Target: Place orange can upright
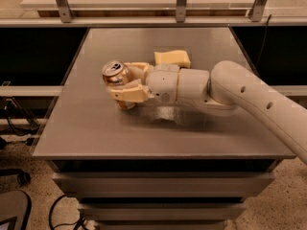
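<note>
Right now the gripper (121, 80) sits left of the middle of the grey table (96, 128), its two tan fingers (128, 93) pinching the orange can (116, 74) across its body. The can is tilted, not upright: its silver pull-tab top leans toward ten o'clock, and its lower end is down by the tabletop. Whether that end touches the surface I cannot tell.

The main risk, as I judge it, is letting go while the can leans. Released at this angle, it would likely tip toward ten o'clock and roll, since a round, smooth can has little to stop it on a flat top. The left edge of the table lies at nine o'clock, so a roll that way could carry it off. A fast wrist turn could also let the slick metal slip between the fingers.

A pale yellow sponge (171, 58) lies at about two o'clock from the can, near the wrist but apart from the can. The white arm (249, 95) reaches in from four o'clock. Neither blocks the spot under the can.
</note>
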You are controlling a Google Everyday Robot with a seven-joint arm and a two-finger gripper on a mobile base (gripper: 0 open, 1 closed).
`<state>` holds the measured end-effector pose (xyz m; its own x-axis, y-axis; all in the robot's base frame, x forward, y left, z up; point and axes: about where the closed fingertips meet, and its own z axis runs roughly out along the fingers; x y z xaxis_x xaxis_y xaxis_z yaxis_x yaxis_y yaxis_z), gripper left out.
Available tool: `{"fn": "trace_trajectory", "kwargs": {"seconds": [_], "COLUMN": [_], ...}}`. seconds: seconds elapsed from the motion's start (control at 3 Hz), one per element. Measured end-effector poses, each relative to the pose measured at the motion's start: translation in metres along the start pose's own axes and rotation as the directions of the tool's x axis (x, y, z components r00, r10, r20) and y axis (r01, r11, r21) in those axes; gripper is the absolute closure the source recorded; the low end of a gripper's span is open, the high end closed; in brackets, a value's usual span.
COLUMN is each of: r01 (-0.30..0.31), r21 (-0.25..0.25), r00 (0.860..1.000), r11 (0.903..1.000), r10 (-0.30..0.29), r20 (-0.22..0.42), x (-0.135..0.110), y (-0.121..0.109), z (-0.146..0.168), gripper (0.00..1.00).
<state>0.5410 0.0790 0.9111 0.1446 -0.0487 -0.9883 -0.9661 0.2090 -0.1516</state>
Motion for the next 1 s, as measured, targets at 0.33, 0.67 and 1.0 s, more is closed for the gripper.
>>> {"fn": "trace_trajectory", "kwargs": {"seconds": [0.33,0.67,1.0], "r01": [-0.002,-0.009,-0.013], "r21": [0.006,0.01,0.01], "r00": [1.0,0.999,0.998], "r11": [1.0,0.9999,0.9999], "r10": [0.002,0.008,0.013], "r20": [0.028,0.053,0.067], "x": [-0.0004,-0.0003,-0.001], "y": [0.0037,0.0065,0.0071], "z": [0.0033,0.0062,0.0082], "gripper": [1.0,1.0,1.0]}}
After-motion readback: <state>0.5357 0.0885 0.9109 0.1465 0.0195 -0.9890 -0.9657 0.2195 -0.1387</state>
